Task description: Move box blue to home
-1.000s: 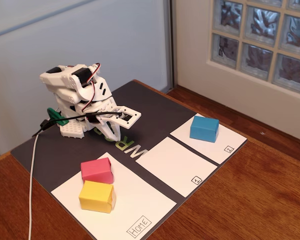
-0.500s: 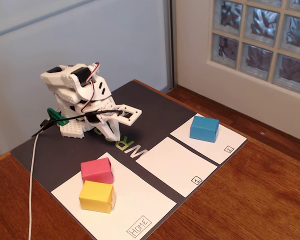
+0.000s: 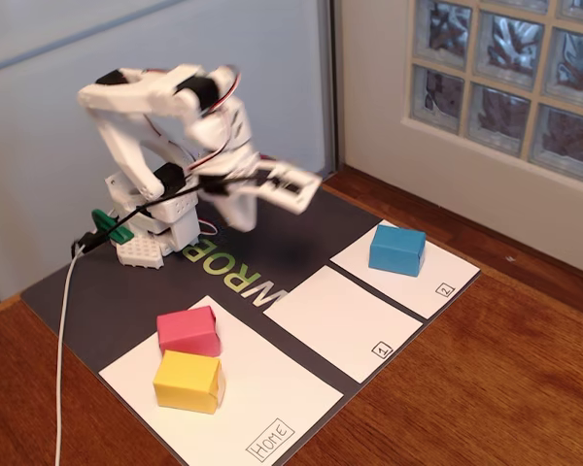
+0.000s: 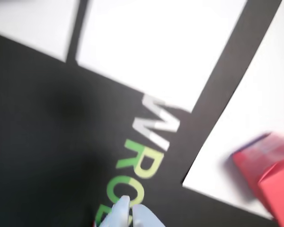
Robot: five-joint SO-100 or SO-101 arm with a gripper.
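The box blue (image 3: 397,249) rests on the small white panel marked "2" at the right of the dark mat, far from my gripper. It does not show in the wrist view. Home (image 3: 272,388) is the large white panel at the front, with a pink block (image 3: 188,330) and a yellow block (image 3: 188,381) on it. My gripper (image 3: 245,223) hangs in the air over the mat's lettering, blurred by motion. In the wrist view the gripper (image 4: 130,208) is shut with nothing held, and home (image 4: 255,109) with the pink block (image 4: 270,175) lies to the right.
The white panel marked "1" (image 3: 340,320) lies between home and the blue box's panel. The arm's base (image 3: 151,238) and a white cable (image 3: 63,340) sit at the left. A wall and a glass-block window stand behind the wooden table (image 3: 486,388).
The arm has lifted from its folded pose over the mat. The gripper has risen and swung to the right, toward the blue box. The blocks have not moved.
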